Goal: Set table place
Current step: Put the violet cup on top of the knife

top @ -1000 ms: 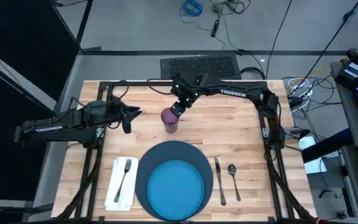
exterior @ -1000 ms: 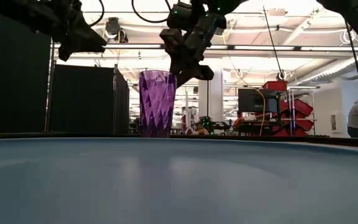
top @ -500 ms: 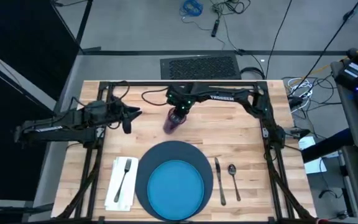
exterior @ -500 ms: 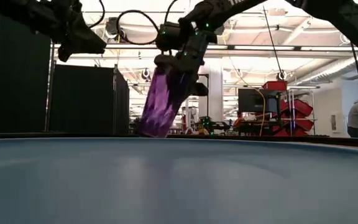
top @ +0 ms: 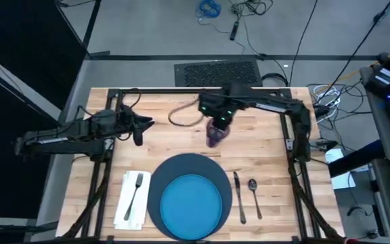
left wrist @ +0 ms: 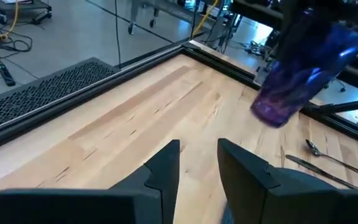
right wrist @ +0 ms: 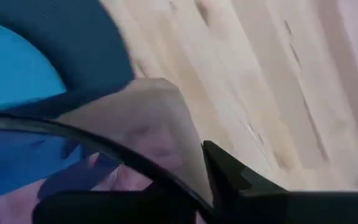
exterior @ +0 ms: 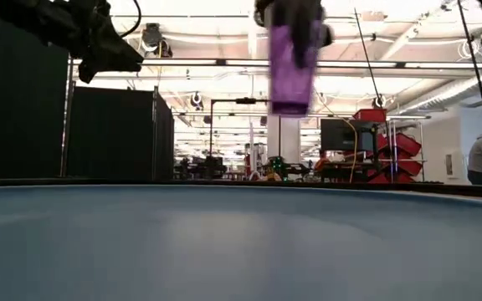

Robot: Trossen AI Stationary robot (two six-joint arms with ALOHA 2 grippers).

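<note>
Cup (exterior: 292, 63), faceted translucent purple plastic, hangs clear of the table (top: 263, 146), clamped in the right gripper (top: 219, 125) above bare planks just beyond the round navy mat (top: 181, 166). A glossy blue plate (top: 191, 203) sits on the mat, a metal fork (top: 135, 193) on the white napkin (top: 124, 210), a knife (top: 237, 196) and spoon (top: 254, 193) opposite. The left gripper (left wrist: 197, 158) waits, fingers narrowly parted, over the table's left side.

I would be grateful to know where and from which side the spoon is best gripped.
Grip the spoon at mid-handle, from straight above, fingers closing across its width. It lies flat on the table, bowl toward the far edge, so only a top-down pinch gets under it. The knife lies close on one side; mind that gap.
</note>
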